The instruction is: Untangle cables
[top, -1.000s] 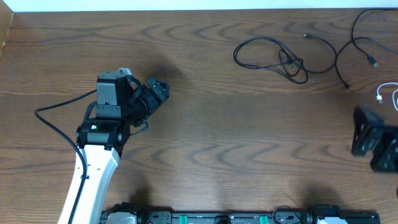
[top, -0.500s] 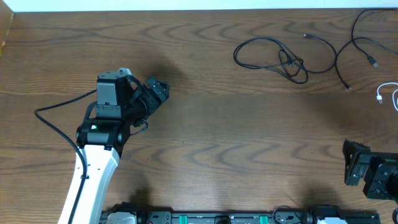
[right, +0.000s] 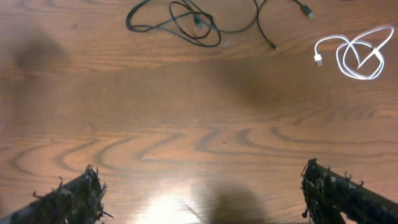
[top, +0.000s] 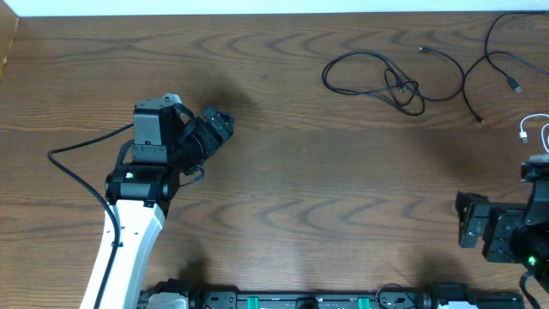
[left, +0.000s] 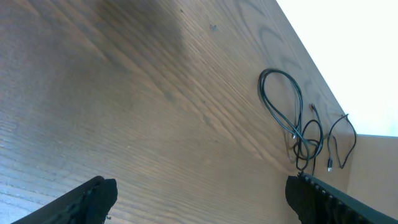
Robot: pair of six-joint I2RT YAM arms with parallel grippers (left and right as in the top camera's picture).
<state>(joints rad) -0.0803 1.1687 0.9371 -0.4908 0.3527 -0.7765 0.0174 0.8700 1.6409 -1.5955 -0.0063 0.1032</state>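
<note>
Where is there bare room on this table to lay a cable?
Free: the brown wooden table between the left gripper and right gripper, below the looped thin black cable. Crowded: the far right corner, with black cords and the coiled white cable.

Wooden table, dark brown with bold wavy grain, fills nearly the whole overhead view; along its far edge, at 12 o'clock, runs a narrow white band, bright and featureless; at 10 o'clock a sliver of paler tan surface lies beyond the table's corner; in the left wrist view an overexposed white area occupies 2 o'clock, bordered at 4 o'clock by a tan panel; lighting is diffuse, with soft blurred shadows on the wood and one glare patch at 6 o'clock in the right wrist view.
</note>
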